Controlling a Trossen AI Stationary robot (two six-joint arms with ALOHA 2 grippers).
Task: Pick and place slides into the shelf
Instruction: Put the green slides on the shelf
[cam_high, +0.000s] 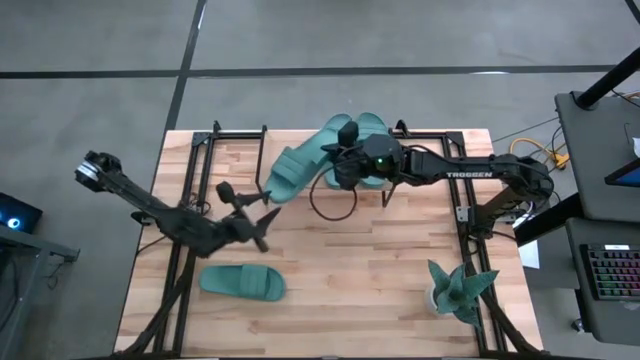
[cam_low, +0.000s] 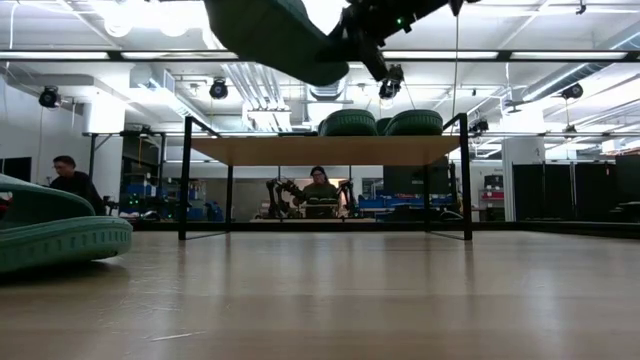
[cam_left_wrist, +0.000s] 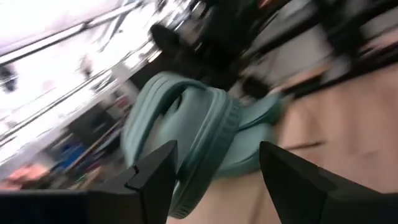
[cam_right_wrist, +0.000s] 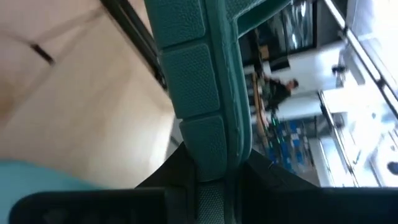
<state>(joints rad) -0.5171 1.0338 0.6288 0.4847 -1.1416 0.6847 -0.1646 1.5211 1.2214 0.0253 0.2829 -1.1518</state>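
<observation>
The table (cam_high: 330, 250) is a pale butcher-block top of glued wood strips, framed by thin black rails along its sides. Nearest the front edge lies one teal slide (cam_high: 242, 281), flat on the wood with its strap up; the same slide fills the left edge of the low view. At the front right corner stands a teal spiky plant (cam_high: 458, 288). A little farther in, the left hand (cam_high: 252, 213) hovers over the middle left of the table with its fingers half open and nothing between them; its wrist camera looks past them at a slide in the air just ahead. Beyond it, the right hand (cam_high: 345, 165) is clamped on the edge of the lifted slide (cam_high: 290, 172), which hangs tilted above the table just in front of the shelf; in the right wrist view the two dark fingers (cam_right_wrist: 186, 171) pinch its ribbed sole. The shelf (cam_low: 325, 150) stands at the far edge, a light-wood board on thin black legs, with open space beneath it and two more slides (cam_low: 382, 123) resting on top. Past the table the floor is grey concrete with dark seams. The low view shows a workshop with ceiling ducts and lamps, a seated person (cam_low: 319, 190) behind the shelf, and another person (cam_low: 70, 182) at far left.
</observation>
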